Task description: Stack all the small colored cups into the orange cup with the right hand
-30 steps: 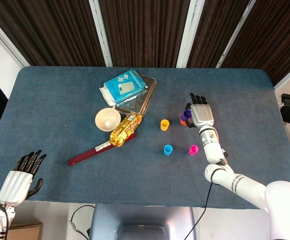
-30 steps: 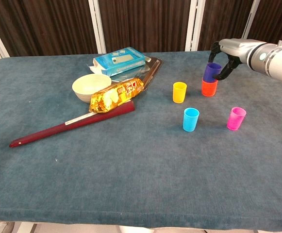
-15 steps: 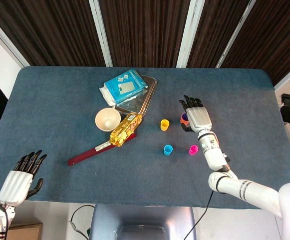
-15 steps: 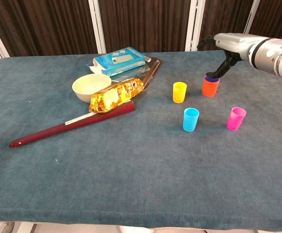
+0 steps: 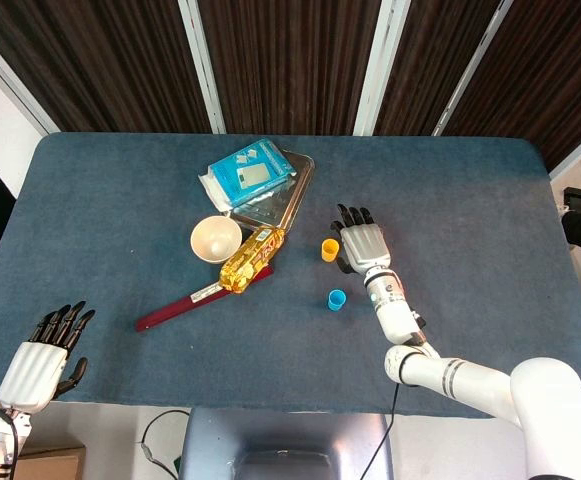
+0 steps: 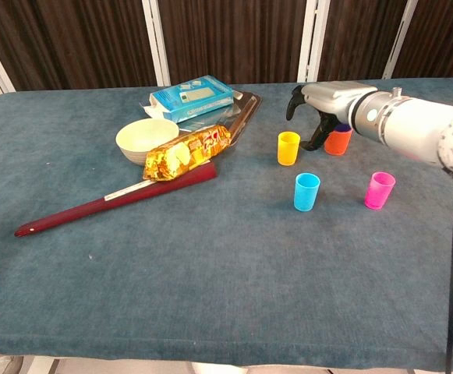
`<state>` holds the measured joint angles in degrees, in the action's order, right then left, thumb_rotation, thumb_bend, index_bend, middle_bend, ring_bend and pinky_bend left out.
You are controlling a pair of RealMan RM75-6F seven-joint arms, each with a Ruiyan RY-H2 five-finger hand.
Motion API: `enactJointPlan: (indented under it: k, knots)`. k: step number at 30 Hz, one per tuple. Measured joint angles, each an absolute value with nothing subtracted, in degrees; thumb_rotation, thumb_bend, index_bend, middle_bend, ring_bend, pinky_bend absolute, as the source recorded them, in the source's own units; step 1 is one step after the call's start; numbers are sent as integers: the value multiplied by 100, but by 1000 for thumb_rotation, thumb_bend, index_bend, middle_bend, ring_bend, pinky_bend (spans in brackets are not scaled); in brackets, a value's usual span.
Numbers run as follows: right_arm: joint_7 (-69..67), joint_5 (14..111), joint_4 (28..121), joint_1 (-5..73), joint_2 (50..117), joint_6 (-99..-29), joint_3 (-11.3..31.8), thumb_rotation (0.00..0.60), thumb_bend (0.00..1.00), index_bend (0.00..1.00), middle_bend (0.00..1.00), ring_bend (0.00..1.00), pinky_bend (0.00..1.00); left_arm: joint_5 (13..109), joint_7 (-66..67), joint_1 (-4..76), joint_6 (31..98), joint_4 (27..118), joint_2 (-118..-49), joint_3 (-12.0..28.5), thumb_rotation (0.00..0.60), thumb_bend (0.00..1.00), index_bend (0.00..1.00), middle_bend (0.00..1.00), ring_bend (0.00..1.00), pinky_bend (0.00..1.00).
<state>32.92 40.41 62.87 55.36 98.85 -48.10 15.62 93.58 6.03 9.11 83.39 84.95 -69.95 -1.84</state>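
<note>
The orange cup (image 6: 337,142) stands at the back right of the table with the purple cup (image 6: 343,128) nested inside it. In front of it stand the yellow cup (image 6: 288,148), the blue cup (image 6: 306,192) and the pink cup (image 6: 379,190), each apart from the others. My right hand (image 6: 320,109) hovers between the yellow and orange cups, fingers apart and pointing forward, holding nothing. In the head view this hand (image 5: 362,243) sits just right of the yellow cup (image 5: 329,250) and hides the orange and pink cups. My left hand (image 5: 40,360) hovers open above the table's near left edge.
Left of the cups are a cream bowl (image 6: 146,139), a yellow snack packet (image 6: 187,152), a long dark red box (image 6: 117,196), and a blue box (image 6: 191,97) on a metal tray (image 6: 245,109).
The right hand let the purple cup drop into the orange cup, then moved left to a spot beside the yellow cup. The left hand stayed put.
</note>
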Motion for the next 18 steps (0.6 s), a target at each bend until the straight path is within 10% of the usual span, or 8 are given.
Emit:
enactJointPlan:
  k: [18]
  knots:
    - [3520, 3835, 5176, 5954, 10713, -4459, 1657, 600, 464, 461, 0, 0, 0, 9345, 553, 934, 8292, 8496, -6972, -186, 600, 454, 0, 0, 23, 134]
